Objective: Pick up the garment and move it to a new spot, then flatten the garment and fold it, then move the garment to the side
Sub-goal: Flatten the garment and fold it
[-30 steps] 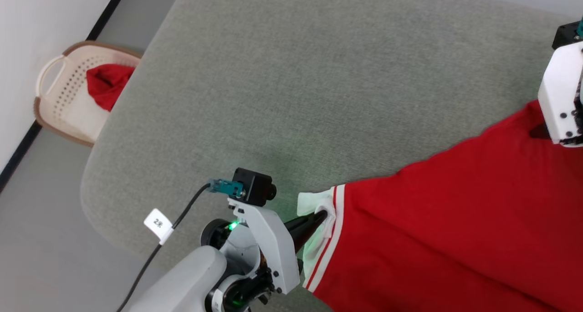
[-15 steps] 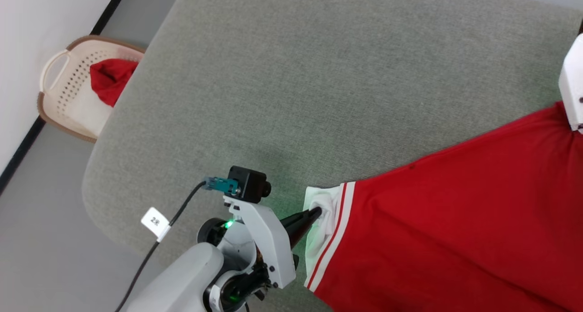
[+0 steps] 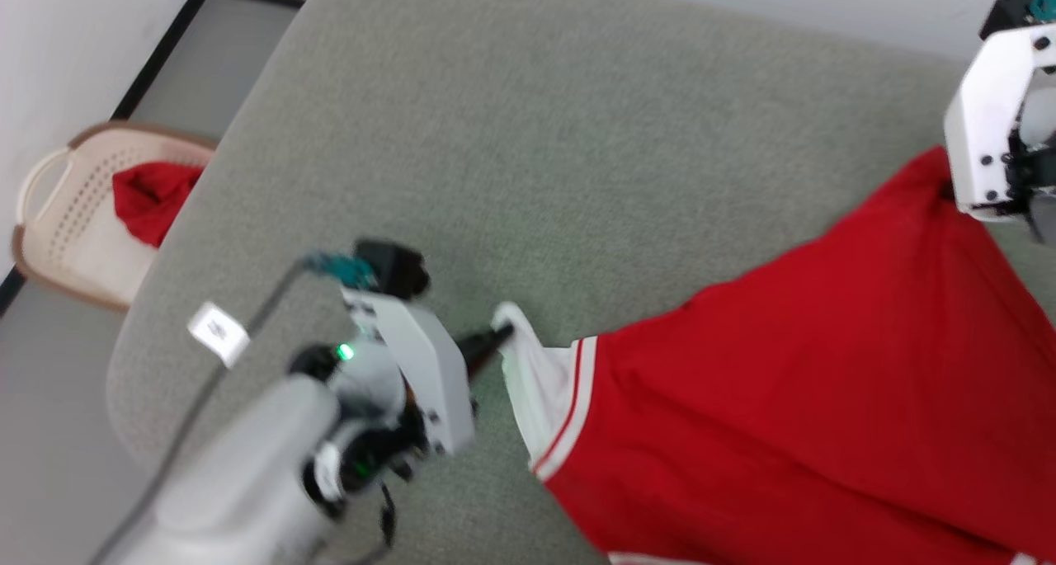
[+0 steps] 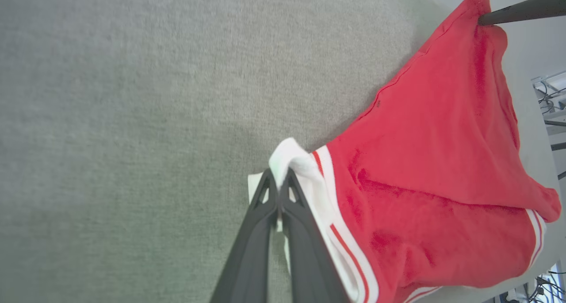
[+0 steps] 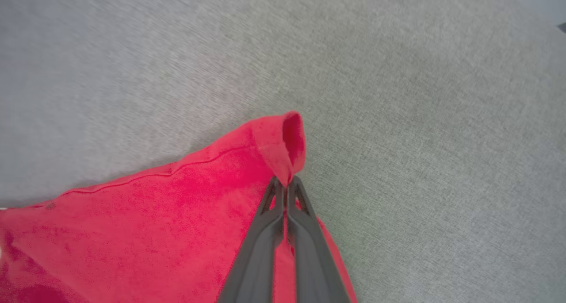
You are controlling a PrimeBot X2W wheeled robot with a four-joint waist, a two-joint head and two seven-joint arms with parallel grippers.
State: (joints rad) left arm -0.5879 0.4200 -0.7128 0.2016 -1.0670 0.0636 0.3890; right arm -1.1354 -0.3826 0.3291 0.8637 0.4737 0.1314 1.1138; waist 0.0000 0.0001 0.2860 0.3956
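Head view: the right gripper [image 3: 950,192], which stood wide over the garment's far corner a second ago, is now pinched shut on that corner, and the left gripper [image 3: 497,340] stays clamped on the white sleeve end [image 3: 528,383]. The whole picture has shifted, so the camera has moved. With both ends held, the garment [image 3: 784,367] stretches between them over the right part of the grey pad [image 3: 536,136]; I judge the pick-up made and the carry to a new spot ready to begin. The pad's left and far parts lie bare. Past its rounded left edge a basket [image 3: 49,218] holding a red cloth [image 3: 148,202] stands on the floor, well apart

Left wrist view: the left gripper [image 4: 278,181] is closed tight on a fold of the sleeve end [image 4: 296,161]. Bare pad spreads to the left and above, while the garment [image 4: 433,161] reaches the pad's edge at the right

Right wrist view: the right gripper [image 5: 286,184] holds a rolled red corner of the garment [image 5: 154,214], with open pad [image 5: 420,117] ahead and beside it
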